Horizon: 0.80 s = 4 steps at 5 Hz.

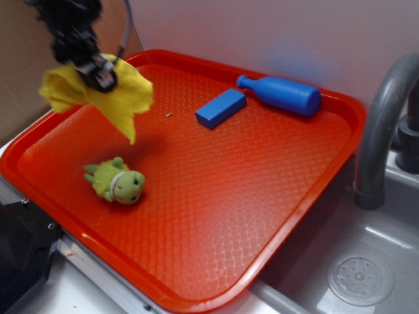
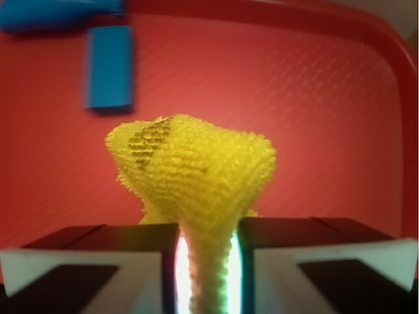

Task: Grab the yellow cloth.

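The yellow cloth [image 1: 114, 98] is held clear of the red tray [image 1: 196, 275], above its far left corner, pinched in the gripper [image 1: 98, 73]. In the wrist view the jaws are seen nearly closed, with only a bunched neck of cloth [image 2: 196, 183] squeezed between them; the rest is left to flare and droop, as a floppy rag gripped at one point would. The plush toy [image 1: 116, 182] is left lying near the tray's left edge, the blue block [image 1: 220, 108] and blue bottle [image 1: 281, 93] towards the far edge, all untouched. The grab is judged essentially achieved.
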### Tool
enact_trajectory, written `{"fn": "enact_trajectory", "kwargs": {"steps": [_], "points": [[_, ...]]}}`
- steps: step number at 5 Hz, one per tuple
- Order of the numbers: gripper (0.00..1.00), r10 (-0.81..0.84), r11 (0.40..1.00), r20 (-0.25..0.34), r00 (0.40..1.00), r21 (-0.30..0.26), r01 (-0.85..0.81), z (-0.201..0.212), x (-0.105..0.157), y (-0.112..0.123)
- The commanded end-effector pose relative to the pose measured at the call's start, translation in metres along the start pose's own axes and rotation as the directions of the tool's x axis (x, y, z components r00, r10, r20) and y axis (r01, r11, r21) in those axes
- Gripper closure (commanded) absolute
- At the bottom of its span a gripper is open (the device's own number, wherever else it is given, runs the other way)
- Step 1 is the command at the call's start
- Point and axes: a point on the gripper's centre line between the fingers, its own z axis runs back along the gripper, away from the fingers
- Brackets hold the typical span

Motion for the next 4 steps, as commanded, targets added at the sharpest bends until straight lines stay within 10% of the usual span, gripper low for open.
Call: {"fn": "enact_trajectory", "kwargs": {"steps": [1,2,4], "points": [[1.00,0.155,0.987,0.018,0.988,0.039,-0.155,0.108,0.026,-0.041],[1.00,0.143,0.982,0.040,0.989,0.115,-0.147,0.122,0.040,-0.070],[1.00,0.124,0.988,0.051,0.991,0.082,-0.128,0.109,0.040,-0.072]]}}
